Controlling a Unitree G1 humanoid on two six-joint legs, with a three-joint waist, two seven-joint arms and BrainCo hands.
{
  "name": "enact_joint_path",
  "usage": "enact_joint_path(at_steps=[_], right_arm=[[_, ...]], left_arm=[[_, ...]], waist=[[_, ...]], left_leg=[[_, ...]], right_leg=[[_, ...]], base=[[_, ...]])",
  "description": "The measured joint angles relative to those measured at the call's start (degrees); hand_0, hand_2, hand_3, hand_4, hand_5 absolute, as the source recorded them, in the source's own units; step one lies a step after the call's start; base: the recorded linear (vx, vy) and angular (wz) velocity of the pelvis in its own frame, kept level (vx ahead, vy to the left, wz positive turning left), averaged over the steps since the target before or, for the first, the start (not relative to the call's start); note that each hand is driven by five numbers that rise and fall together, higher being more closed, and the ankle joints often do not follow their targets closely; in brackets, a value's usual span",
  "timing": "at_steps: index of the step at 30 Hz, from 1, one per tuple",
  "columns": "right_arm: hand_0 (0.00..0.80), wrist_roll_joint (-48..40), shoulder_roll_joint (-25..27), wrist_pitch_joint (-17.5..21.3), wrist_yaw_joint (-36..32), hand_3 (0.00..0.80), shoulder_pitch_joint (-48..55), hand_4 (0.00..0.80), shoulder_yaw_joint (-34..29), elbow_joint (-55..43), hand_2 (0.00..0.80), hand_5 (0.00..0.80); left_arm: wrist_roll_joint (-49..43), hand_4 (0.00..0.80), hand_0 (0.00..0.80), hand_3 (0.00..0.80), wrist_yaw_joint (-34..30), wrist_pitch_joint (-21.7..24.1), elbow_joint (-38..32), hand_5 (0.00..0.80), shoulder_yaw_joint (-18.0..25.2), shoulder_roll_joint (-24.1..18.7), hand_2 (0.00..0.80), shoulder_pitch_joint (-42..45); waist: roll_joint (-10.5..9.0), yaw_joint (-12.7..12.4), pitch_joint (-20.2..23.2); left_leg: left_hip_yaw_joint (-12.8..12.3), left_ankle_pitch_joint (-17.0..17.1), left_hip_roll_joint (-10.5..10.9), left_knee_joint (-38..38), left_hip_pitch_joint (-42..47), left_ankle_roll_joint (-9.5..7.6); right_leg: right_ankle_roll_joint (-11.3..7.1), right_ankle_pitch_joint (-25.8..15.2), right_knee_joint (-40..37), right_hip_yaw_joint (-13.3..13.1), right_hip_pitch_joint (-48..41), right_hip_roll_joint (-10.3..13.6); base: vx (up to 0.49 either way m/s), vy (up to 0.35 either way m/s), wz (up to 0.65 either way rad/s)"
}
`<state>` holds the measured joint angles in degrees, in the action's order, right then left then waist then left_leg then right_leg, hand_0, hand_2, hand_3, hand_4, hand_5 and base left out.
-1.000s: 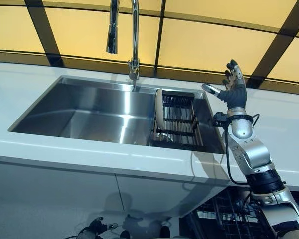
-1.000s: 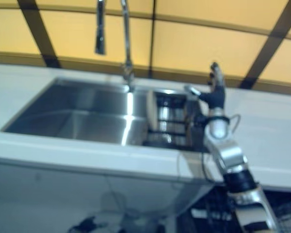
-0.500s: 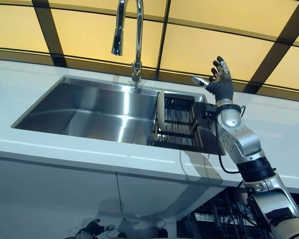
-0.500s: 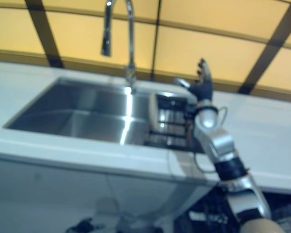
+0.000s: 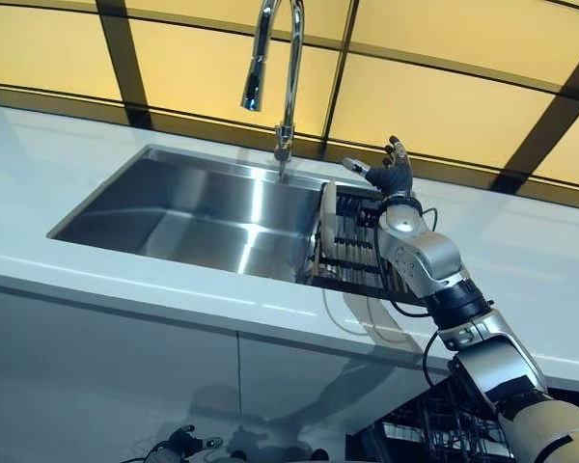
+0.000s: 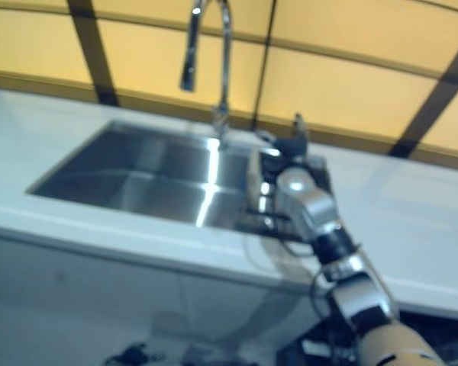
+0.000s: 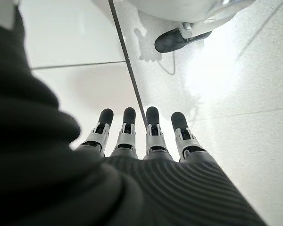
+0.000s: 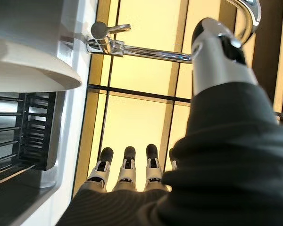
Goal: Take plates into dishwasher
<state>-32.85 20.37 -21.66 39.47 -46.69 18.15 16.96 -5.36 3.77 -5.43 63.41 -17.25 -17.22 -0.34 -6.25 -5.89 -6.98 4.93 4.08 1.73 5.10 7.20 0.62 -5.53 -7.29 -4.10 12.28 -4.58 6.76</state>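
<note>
Right hand (image 5: 391,176) is raised over the far right corner of the rectangular stainless steel sink (image 5: 188,207), fingers straight and spread, thumb out to the left, holding nothing. Its wrist view confirms extended fingers (image 8: 126,169) with nothing between them.

One round white plate (image 5: 327,227) stands on edge at the left end of a black wire dish rack (image 5: 357,251), which sits inside the right part of the sink. The hand is just above and right of the plate's top rim, apart from it. The plate's pale rim (image 8: 28,70) also shows in the right wrist view, beside the rack's bars.

Tall chrome gooseneck tap (image 5: 275,68) rises at the far edge of the sink, left of the hand. White countertop (image 5: 125,280) surrounds the sink.

Left hand (image 7: 146,141) is seen in its own wrist view and at the bottom edge of both eye views, fingers straight, empty, pointing at pale floor.
</note>
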Motion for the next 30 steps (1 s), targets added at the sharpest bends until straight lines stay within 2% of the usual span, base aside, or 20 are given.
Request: enact_joint_path(at_steps=[8,17,23,30], right_arm=[[0.000,0.1,-2.5,-1.5,-1.1,0.000,-1.0,0.000,2.4,1.8,0.000,0.000],[0.000,0.2,-6.3,-2.5,-1.3,0.000,-1.0,0.000,3.5,3.9,0.000,0.000],[0.000,0.4,-6.5,-2.5,2.1,0.000,-1.0,0.000,4.4,4.7,0.000,0.000],[0.000,5.8,-6.4,-2.0,6.6,0.000,-1.3,0.000,4.3,4.9,0.000,0.000]], left_arm=[[0.7,0.000,0.000,0.000,0.0,0.0,0.2,0.000,0.0,-0.2,0.000,0.1],[2.0,0.000,0.000,0.000,0.0,0.0,0.2,0.000,0.0,-0.2,0.000,0.0],[2.8,0.000,0.000,0.000,0.0,0.0,0.2,0.000,-0.1,-0.1,0.000,-0.1],[2.8,0.000,0.000,0.000,0.0,0.0,0.2,0.000,-0.5,0.2,0.000,-0.1]], waist=[[0.13,-1.2,-0.1],[0.27,-1.2,-0.2],[0.28,-1.3,-0.2],[0.53,-1.3,-0.4]], left_leg=[[0.3,-0.4,0.8,-0.3,-0.1,-0.61],[0.8,-0.8,1.6,-0.6,-0.3,-1.30],[1.5,-0.9,1.8,-0.8,-0.6,-1.40],[1.7,-0.9,1.8,-0.8,-0.7,-1.41]], right_leg=[[0.35,0.2,0.0,0.8,-0.3,0.8],[0.56,0.5,0.6,1.0,-0.3,1.7],[0.52,0.8,0.9,1.0,-0.3,1.9],[0.52,0.8,0.9,1.0,-0.3,1.9]], base=[[-0.006,0.025,0.05],[-0.004,0.010,0.02],[-0.004,0.001,0.06],[0.000,-0.001,0.01]])
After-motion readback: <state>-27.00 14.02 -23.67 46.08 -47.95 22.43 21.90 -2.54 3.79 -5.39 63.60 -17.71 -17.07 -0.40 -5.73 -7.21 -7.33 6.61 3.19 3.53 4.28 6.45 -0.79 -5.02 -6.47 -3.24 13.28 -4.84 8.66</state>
